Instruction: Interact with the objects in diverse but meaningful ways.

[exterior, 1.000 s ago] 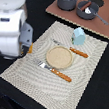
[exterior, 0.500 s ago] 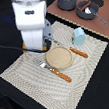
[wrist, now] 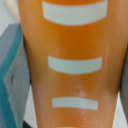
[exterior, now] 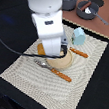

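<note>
- Pincer itself visible only at the sides of the wrist view: the exterior view has the white arm [exterior: 48,24] body covering it, and the wrist view is mostly filled by the bread loaf [wrist: 70,65]. It has hold of the loaf, but can't tell how wide it is open.
- Bread loaf sits dead centre of the wrist view, orange with pale score bars, very close to the lens and blurred. In the exterior view only a sliver of orange shows at frame centre-left, beside the arm.
- Risk: arm is low with the loaf in its grip. If the pincer comes down off-centre it could set the loaf down off the tan plate [exterior: 63,61] rather than on it. Rounded glossy surface looks likely to slip.
- Risk: plate sits right under the arm at frame centre. Pressing down hard could tip or slide it across the striped placemat [exterior: 83,70].
- Fork [exterior: 55,71] lies just below the plate and knife [exterior: 78,52] to its right. A sideways sweep could knock either.
- Pale blue carton [exterior: 79,36] stands upright near the upper centre, just beyond the plate. The arm's bulk passing close could topple it.
- Grey pot [exterior: 88,8] at the upper right is well apart on the tabletop [exterior: 108,29]. Low risk.
- Sausage and small white piece: inside the grey pan at the top of the exterior view.
</note>
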You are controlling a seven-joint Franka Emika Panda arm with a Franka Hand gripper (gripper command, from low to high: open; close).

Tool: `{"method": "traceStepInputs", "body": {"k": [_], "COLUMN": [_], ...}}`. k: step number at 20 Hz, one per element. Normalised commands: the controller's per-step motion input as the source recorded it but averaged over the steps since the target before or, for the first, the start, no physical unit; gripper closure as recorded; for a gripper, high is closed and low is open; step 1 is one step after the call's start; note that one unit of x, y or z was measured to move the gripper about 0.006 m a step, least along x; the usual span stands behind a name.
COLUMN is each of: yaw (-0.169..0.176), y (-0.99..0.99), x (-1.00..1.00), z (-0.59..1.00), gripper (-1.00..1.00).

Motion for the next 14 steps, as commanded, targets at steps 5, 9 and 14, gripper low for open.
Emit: {"method": "traceStepInputs", "body": {"k": [5,9,14], "yaw": [0.000,0.000,0.000], "y": [0.46,0.38,0.15], "x": [0.77,0.38,0.01], "z": [0.00,0.00,0.00], "gripper": [1.00,1.00,1.00]}}
